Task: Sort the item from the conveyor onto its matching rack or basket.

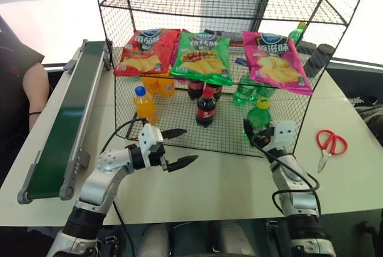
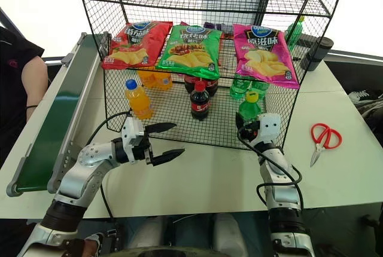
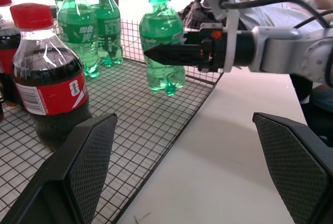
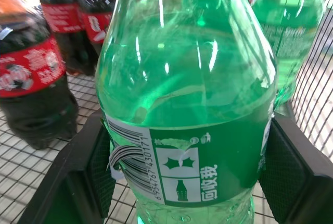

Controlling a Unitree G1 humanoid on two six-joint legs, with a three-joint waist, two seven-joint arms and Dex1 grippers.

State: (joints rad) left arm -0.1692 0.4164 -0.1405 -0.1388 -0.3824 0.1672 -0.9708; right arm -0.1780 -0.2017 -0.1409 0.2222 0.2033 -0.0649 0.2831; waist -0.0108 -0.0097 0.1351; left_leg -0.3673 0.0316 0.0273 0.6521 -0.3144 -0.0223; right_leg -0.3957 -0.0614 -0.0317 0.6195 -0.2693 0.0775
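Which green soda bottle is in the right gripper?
The front green soda bottle, at the bottom tier's front edge; right gripper clamps it. The other green bottles stand behind.

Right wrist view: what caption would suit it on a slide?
Right gripper clamps a green soda bottle upright over the wire rack's bottom tier, cola bottles beside it.
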